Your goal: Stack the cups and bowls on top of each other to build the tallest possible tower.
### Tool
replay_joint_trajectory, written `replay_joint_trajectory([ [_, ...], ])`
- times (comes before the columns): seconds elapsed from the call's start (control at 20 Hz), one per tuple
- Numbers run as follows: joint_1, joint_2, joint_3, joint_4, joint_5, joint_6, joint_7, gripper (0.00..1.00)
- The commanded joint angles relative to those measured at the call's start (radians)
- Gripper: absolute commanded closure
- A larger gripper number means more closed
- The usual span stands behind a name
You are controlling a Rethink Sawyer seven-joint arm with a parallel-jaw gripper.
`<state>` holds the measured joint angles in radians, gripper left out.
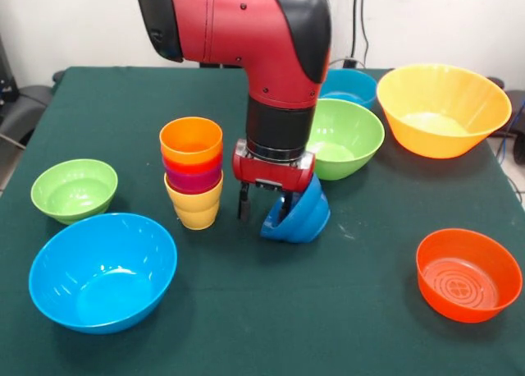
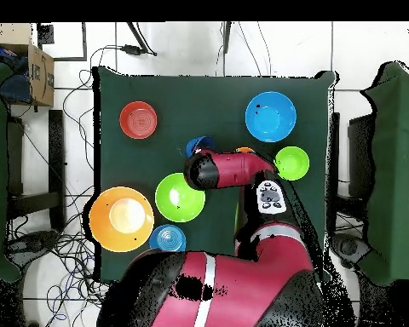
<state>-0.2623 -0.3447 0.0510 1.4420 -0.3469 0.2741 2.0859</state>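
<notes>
Four-cup glossy plastic tumbler tower [image 1: 193, 172] done, open gripper [image 1: 264, 205] with one finger in tilted dark blue plastic bowl [image 1: 300, 214] at its 3 o'clock, six bowls unstacked on bench [image 1: 271, 310].

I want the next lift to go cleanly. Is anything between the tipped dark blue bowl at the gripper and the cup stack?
Yes: the dark blue bowl at the gripper has a gripper finger between it and the cup stack.
</notes>
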Motion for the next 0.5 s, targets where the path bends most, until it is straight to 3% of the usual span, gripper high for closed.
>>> replay_joint_trajectory([
  [0.05,-0.008,0.026,0.069,0.002,0.046,-0.041,0.113,0.0],
  [0.5,-0.026,-0.009,0.113,0.027,0.08,-0.035,0.092,0.0],
])
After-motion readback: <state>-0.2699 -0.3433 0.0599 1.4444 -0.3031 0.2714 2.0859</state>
